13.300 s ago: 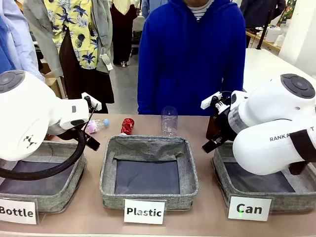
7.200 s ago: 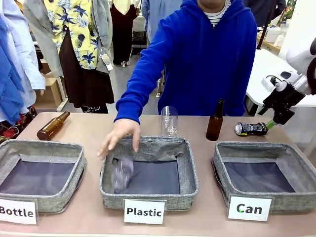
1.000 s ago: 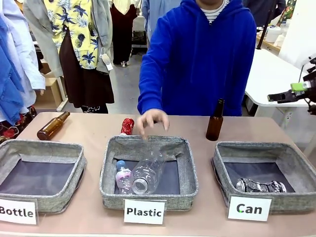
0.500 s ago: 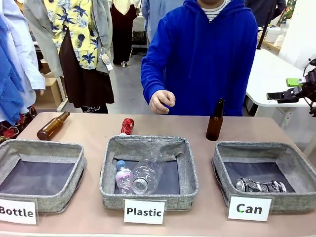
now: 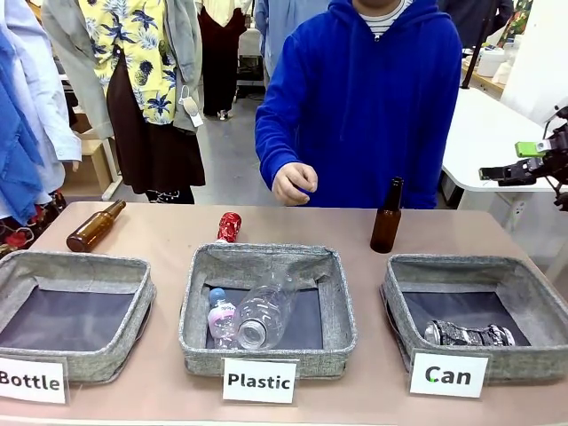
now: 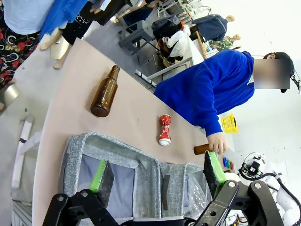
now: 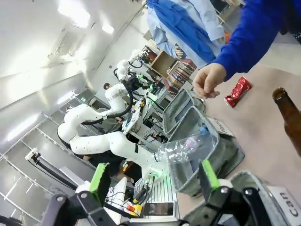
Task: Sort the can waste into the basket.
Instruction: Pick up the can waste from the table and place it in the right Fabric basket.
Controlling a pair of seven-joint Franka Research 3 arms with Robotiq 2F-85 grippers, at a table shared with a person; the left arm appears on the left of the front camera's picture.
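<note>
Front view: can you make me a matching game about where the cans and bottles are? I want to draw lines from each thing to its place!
Things:
1. red can
2. silver can
3. big clear bottle
4. lying brown bottle

Places:
A. inside the Can basket
B. on the table, behind the Bottle basket
C. on the table, behind the Plastic basket
D. inside the Plastic basket

Right pairs: 1-C, 2-A, 3-D, 4-B.
</note>
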